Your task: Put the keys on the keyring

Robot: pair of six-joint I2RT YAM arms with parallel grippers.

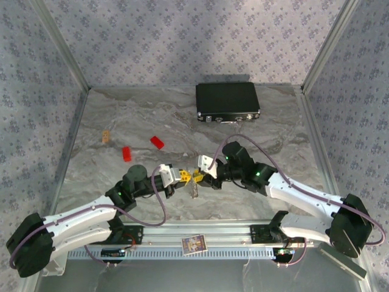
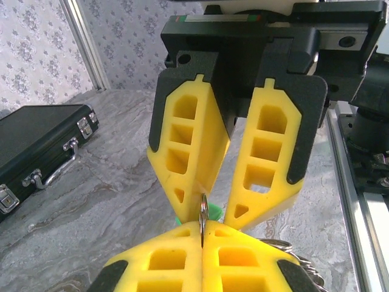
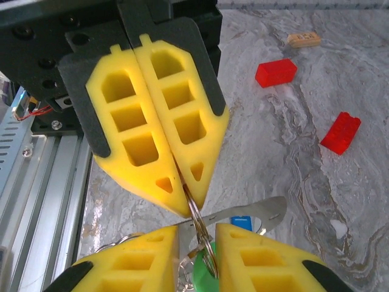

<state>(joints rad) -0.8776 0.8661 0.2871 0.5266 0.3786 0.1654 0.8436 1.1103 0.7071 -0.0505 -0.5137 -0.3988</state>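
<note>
Left gripper point(image 3: 185, 198) is clamped on the keyring point(image 3: 196, 216), right gripper point(image 3: 197, 234) is spread around it with green key point(image 3: 197, 277) and blue key point(image 3: 241, 222) just beside, so the thin ring could be twisted out of the pinch if closed on off-centre.
</note>
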